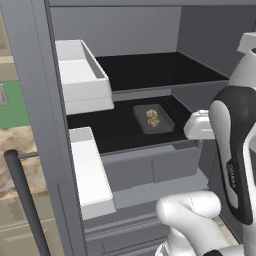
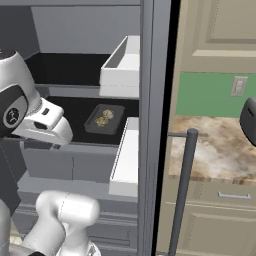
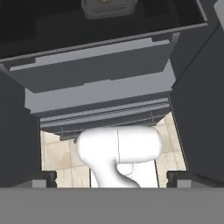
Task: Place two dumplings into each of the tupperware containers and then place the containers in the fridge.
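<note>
The fridge (image 1: 33, 100) stands open, with black shelves inside. On its lower shelf lies a tupperware container (image 1: 167, 126) (image 2: 92, 128) (image 3: 89, 9) holding two dumplings (image 1: 153, 118) (image 2: 104, 118). My gripper (image 3: 113, 178) is open and empty, its dark fingertips (image 3: 46, 177) set far apart. The white hand (image 1: 199, 125) (image 2: 46, 126) hovers at the shelf's front edge, clear of the container, on the side away from the door. It points down over the grey drawers (image 3: 96, 70).
White door bins (image 1: 82, 75) (image 1: 91, 172) jut out beside the shelves. A dark bar handle (image 2: 182, 190) runs down the door's edge. Past the door lie a marble counter (image 2: 220, 150) and a dark rounded object (image 2: 248, 120).
</note>
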